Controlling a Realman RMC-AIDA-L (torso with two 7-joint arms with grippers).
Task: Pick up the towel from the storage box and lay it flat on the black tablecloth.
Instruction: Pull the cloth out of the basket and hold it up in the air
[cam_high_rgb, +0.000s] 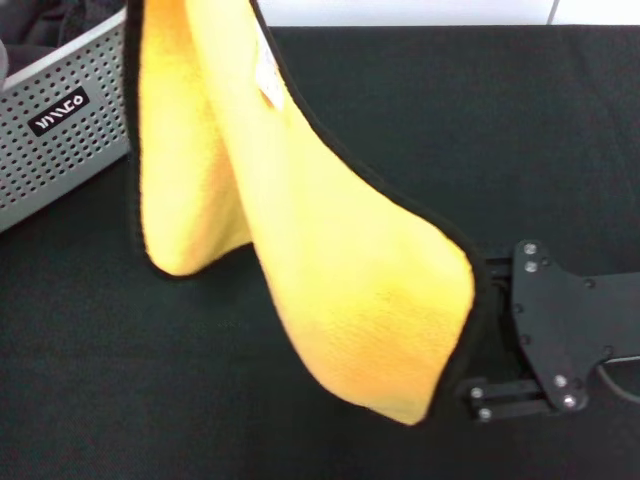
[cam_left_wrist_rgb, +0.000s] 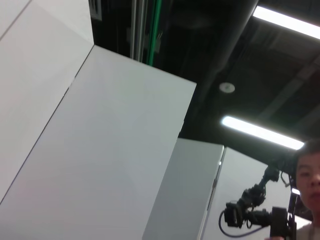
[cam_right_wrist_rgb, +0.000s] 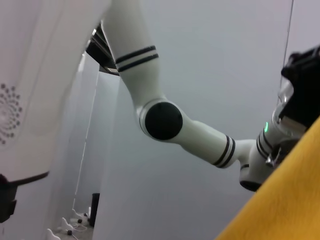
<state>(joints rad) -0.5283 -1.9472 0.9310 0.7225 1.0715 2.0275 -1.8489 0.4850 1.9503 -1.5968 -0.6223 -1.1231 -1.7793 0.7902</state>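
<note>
The towel (cam_high_rgb: 300, 240) is hanging in the air from above, out of the storage box (cam_high_rgb: 70, 120) and over the black tablecloth (cam_high_rgb: 560, 130), probably for spreading, while the right gripper (cam_high_rgb: 480, 345) is reaching its lower corner, its fingers partly open.

The towel (cam_high_rgb: 330, 270) hangs above the black tablecloth (cam_high_rgb: 150, 400), its upper end out of view. The storage box (cam_high_rgb: 60, 140) sits on the cloth at far left (behind the towel's folds). The right gripper (cam_high_rgb: 500, 340) lies low on the right, seemingly just behind the towel's lower corner.
</note>
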